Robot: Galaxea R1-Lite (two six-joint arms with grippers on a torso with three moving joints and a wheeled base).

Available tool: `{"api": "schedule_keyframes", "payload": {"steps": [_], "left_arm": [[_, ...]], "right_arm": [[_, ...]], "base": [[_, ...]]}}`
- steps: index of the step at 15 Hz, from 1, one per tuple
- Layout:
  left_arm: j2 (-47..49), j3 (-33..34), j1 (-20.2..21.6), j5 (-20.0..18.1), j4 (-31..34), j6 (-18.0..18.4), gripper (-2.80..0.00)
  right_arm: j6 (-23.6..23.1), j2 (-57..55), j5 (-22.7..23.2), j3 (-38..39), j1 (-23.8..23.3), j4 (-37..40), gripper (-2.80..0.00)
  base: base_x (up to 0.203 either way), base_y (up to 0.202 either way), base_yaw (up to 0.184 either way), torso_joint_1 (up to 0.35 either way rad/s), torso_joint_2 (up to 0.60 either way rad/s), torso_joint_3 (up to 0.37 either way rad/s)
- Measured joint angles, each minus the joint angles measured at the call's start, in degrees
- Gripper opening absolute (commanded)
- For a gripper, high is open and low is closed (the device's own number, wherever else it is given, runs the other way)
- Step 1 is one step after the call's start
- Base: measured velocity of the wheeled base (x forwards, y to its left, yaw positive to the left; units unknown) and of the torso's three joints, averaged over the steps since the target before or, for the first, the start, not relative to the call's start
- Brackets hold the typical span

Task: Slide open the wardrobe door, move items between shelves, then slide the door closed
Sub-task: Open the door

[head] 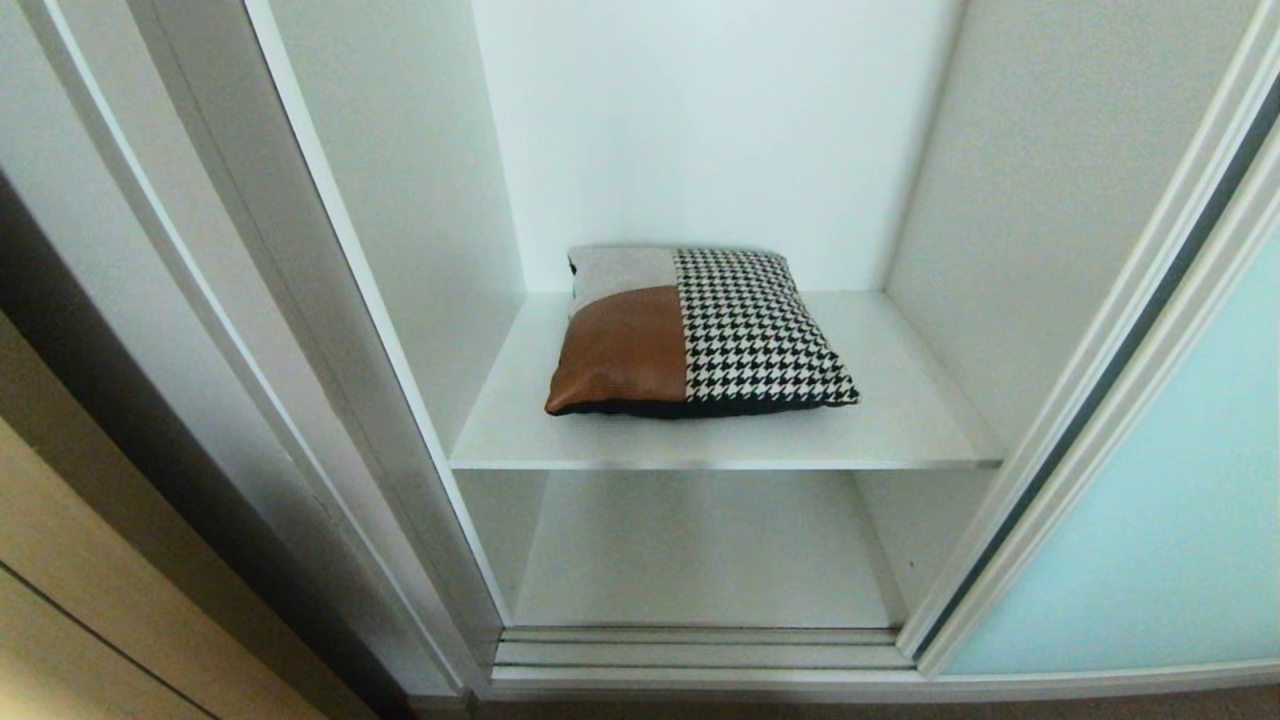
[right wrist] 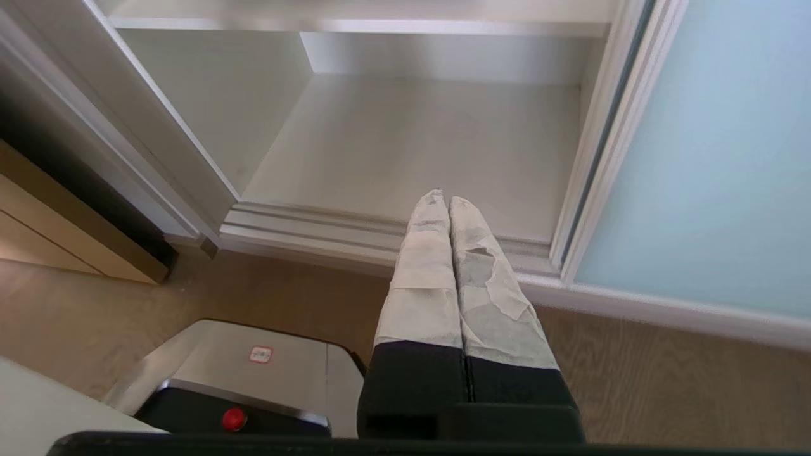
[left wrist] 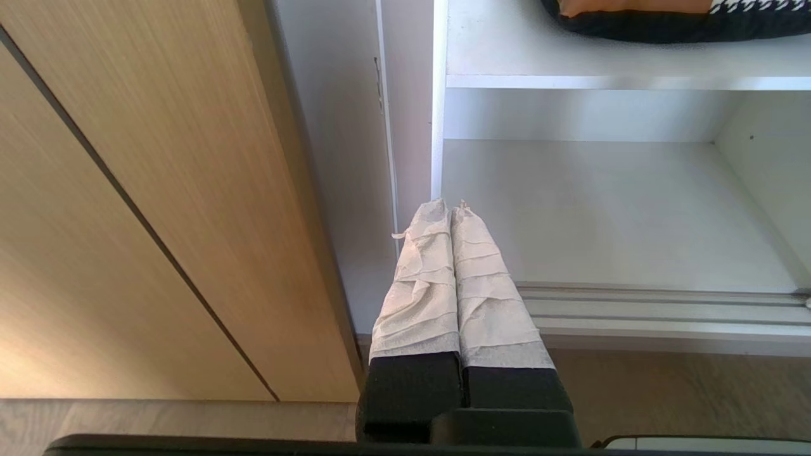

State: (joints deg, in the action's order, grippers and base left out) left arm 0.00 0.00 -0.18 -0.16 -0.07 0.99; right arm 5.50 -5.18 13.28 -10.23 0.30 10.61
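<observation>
Two grippers of mine hang low outside the open wardrobe, each with its white-wrapped fingers pressed together on nothing. My left gripper (left wrist: 451, 206) points at the near left corner of the compartment, beside a wood-grain cabinet panel (left wrist: 158, 209); my right gripper (right wrist: 441, 197) hangs over the wooden floor (right wrist: 285, 304), its tips just short of the floor track (right wrist: 317, 225), with my own base (right wrist: 253, 367) below it. Neither touches anything. The sliding wardrobe door (head: 1160, 500), one frosted aqua panel in a pale metal frame, stands pushed to the right, leaving the compartment open across its full width. Beyond the track lies the bare bottom shelf (head: 700, 550), bounded by white side walls. Above it, the upper shelf (head: 900, 420) carries one cushion (head: 700, 335), lying flat near the middle, well back from the front edge: houndstooth on the right half, rust-brown and beige-grey patches on the left. White board shows on both sides of it.
</observation>
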Motion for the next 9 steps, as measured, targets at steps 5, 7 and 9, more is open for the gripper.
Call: {"api": "schedule_keyframes", "payload": {"steps": [5, 7, 9], "left_arm": [[0.0, 0.0, 0.0, 0.0, 0.0, -0.2, -2.8], [0.0, 0.0, 0.0, 0.0, 0.0, -0.2, -2.8], [0.0, 0.0, 0.0, 0.0, 0.0, -0.2, -2.8]], "right_arm": [[5.9, 4.7, -0.6, 4.7, -0.4, -4.1, -2.8], [5.5, 5.1, -5.0, 6.6, -0.4, -9.0, -2.8], [2.1, 5.2, -9.9, 7.5, -0.4, -9.1, -2.8]], "base": [[0.0, 0.0, 0.0, 0.0, 0.0, 0.0], [0.0, 0.0, 0.0, 0.0, 0.0, 0.0], [0.0, 0.0, 0.0, 0.0, 0.0, 0.0]]}}
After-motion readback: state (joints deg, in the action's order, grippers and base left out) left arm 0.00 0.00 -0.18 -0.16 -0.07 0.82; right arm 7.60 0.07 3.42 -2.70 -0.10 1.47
